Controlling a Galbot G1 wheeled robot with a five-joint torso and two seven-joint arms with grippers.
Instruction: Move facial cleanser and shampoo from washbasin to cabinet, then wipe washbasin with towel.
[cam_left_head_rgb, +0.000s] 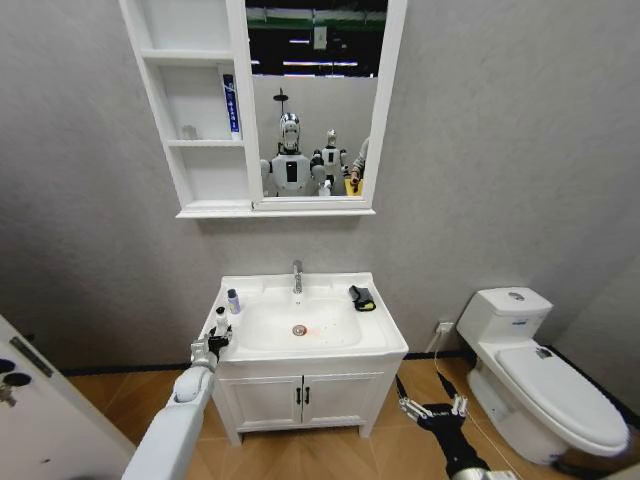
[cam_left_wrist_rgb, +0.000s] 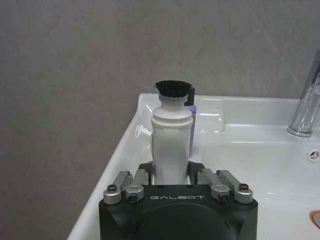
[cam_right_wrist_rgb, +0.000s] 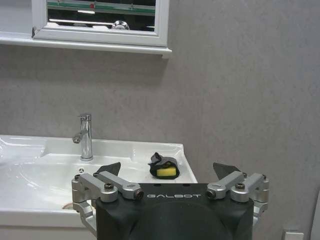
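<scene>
At the basin's (cam_left_head_rgb: 385, 345) 9 o'clock rim, left gripper (cam_left_wrist_rgb: 170, 176) is closed on the white bottle (cam_left_wrist_rgb: 171, 142); second bottle (cam_left_head_rgb: 233, 301) stands just behind it. Step looks like first pick; next needs a straight lift, then carry to the cabinet (cam_left_head_rgb: 165, 150) at 12 o'clock. Right gripper (cam_right_wrist_rgb: 170, 172) idles open, low at 4 o'clock; towel (cam_right_wrist_rgb: 164, 166) sits on the back-right rim.

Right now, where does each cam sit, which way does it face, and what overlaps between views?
Head view: high on the robot, facing forward and down at the washbasin and cabinet; both arms show, left gripper at the basin's left rim, right gripper low beside the vanity.
Left wrist view: behind the left gripper, looking along the rim at the white bottle it clasps.
Right wrist view: behind the open right gripper, facing the wall, tap and towel.
Shared: the tap appears in both wrist views.
</scene>
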